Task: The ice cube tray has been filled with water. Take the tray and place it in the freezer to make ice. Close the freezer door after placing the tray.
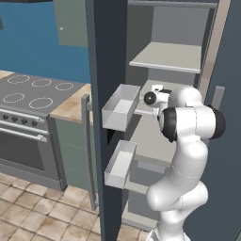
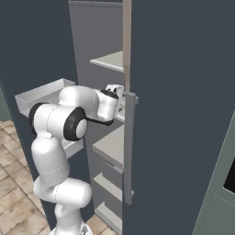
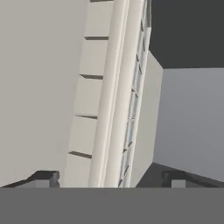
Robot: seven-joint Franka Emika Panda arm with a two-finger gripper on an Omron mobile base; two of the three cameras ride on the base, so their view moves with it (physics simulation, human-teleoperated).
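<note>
- While the arm reaches into the freezer [image 1: 164,61] in the left base view, the freezer door [image 1: 106,117] stands wide open on the left, its two white bins [image 1: 120,108] jutting toward the arm. The hand sits just above the middle shelf [image 1: 157,141]; the tool itself is hidden behind the wrist there. A stove [image 1: 33,94] and a tan desk [image 1: 70,106] lie further left, side by side.
- From the right base view, the wrist again covers the tool, which is pushed in near the twin door [image 2: 183,114] and its grey bar handle [image 2: 129,147]. A pale edge just beyond the hand may be the tray, but I cannot tell for sure.
- Along the hand view, the ice cube tray [image 3: 105,109] runs from near to far directly between the fingertips [image 3: 46,178], its square cells seen edge-on against the grey freezer wall. The tool [image 3: 111,180] stands open, the tips spread clear on either side and touching nothing, so I judge the tray released onto the shelf.
- Risks, as I judge them: pulling back crookedly could snag a fingertip on the tray's rim and drag or tip it, spilling water. The elbow sits close to the door bins, so a wide swing could knock them. Closing the door before the arm is clear would trap it.
</note>
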